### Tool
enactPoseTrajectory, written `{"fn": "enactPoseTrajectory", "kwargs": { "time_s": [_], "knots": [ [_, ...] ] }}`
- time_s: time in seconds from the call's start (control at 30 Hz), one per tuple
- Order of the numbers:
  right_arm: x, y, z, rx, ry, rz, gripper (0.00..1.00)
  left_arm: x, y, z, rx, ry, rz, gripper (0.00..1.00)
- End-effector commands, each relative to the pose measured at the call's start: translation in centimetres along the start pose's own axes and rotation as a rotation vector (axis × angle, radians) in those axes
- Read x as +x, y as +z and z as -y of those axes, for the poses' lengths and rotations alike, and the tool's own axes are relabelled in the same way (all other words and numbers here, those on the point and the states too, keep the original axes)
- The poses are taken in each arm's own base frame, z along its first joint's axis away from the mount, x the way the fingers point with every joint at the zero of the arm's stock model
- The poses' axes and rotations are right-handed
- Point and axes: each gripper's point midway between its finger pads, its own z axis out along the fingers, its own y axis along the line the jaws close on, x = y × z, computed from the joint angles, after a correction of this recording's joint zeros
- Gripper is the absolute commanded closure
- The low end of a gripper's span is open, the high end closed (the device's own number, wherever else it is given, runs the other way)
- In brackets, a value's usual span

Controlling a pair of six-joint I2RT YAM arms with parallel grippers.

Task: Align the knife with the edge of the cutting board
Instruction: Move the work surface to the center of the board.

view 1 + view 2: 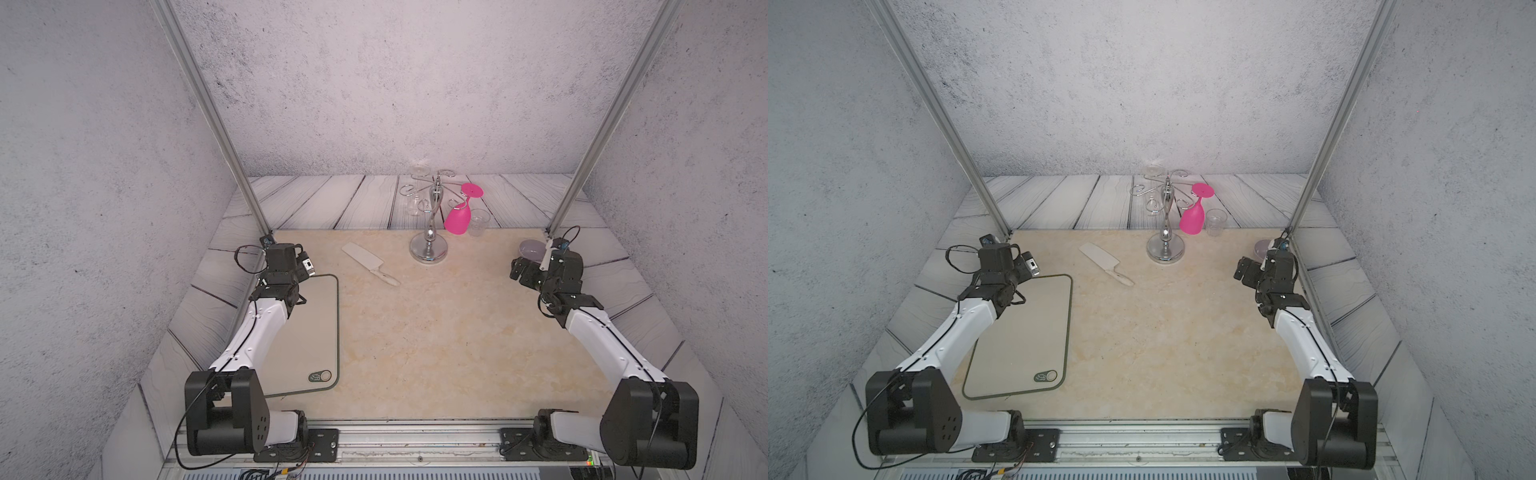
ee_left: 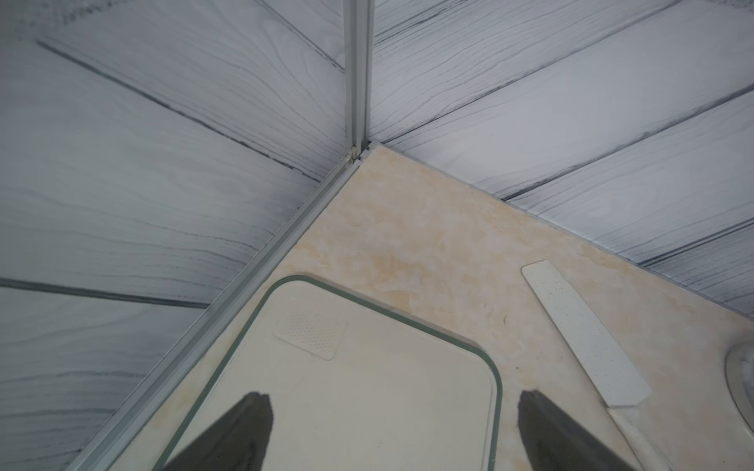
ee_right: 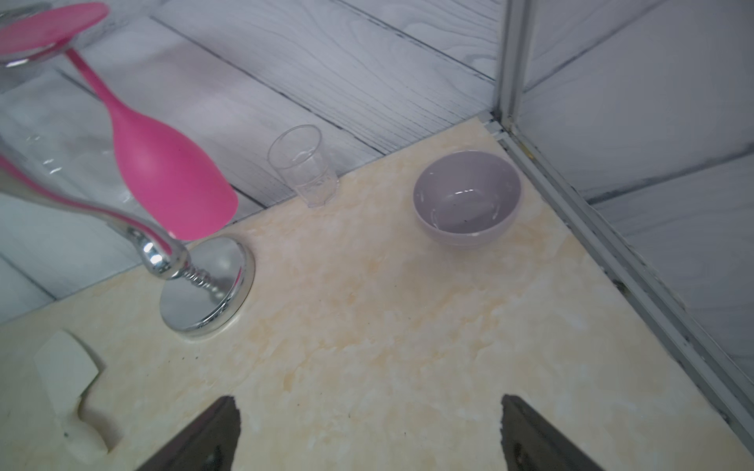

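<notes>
We are hovering our left gripper (image 2: 391, 395), spread and empty, over the far corner of the flat beige green-rimmed cutting board (image 1: 307, 332), likely readying for the cream-white cleaver-style knife (image 1: 370, 262) lying on the worktop (image 1: 436, 353) near that corner, diagonal to the board's edges, blade pointing far-left. Our right gripper (image 3: 367, 397) is hanging spread and empty, far right.

Chrome stemware rack (image 1: 429, 249) at 12 o'clock on marble surface (image 1: 415, 340), pink goblet (image 1: 458, 220) hanging upside down at its 3 o'clock, clear cup (image 1: 478, 222) just beside, lilac bowl (image 3: 467, 200) at 2 o'clock corner.
</notes>
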Motion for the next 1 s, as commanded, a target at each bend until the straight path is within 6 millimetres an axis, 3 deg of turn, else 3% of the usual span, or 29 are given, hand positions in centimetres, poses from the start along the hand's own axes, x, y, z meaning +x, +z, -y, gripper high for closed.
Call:
{"fn": "enactPoseTrajectory", "kwargs": {
  "time_s": [0.0,0.13,0.33,0.73,0.97],
  "knots": [
    [-0.2,0.2,2.9,0.161,0.175,0.007,0.01,0.9,0.4,-1.8,-0.097,-0.025,-0.041,0.0],
    [0.2,0.9,1.3,0.054,0.134,-0.019,0.01,2.1,1.2,-1.3,-0.078,-0.008,-0.087,0.0],
    [1.2,0.6,0.7,-0.002,0.121,-0.027,0.01,4.1,3.5,-1.2,-0.106,0.006,-0.182,0.0],
    [4.3,-1.8,-4.7,-0.173,0.019,-0.112,0.01,6.2,10.7,-10.1,-0.316,-0.201,-0.419,0.0],
    [5.3,-3.1,-6.5,-0.229,-0.031,-0.143,0.01,7.9,13.7,-12.3,-0.324,-0.285,-0.532,0.0]
  ]
}}
